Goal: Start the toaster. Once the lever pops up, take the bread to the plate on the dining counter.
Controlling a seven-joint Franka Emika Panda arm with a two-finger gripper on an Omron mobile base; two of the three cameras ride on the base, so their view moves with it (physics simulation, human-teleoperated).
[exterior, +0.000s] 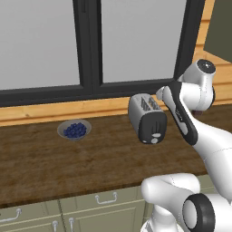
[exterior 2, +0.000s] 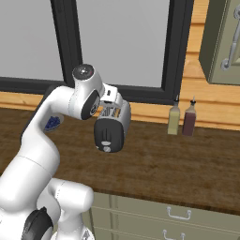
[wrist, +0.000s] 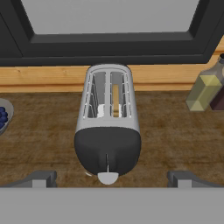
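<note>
Toaster (wrist: 107,127): upright on the wooden surface (wrist: 175,140).
Bread (wrist: 115,99): in the right slot.
Jaws (wrist: 112,178): wide apart, empty, above the toaster's black end.

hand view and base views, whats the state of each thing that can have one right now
small rounded silver-grey two-slot toaster: upright on the dark wood counter, not touched
thin tan-brown bread slice: down in the right-hand slot as the hand view shows it; other slot empty
gripper: fingers wide open, holding nothing, toaster's black end between them
grey bowl of blueberries: upright, filled
yellowish bottle and dark brown bottle: standing, capped
</note>
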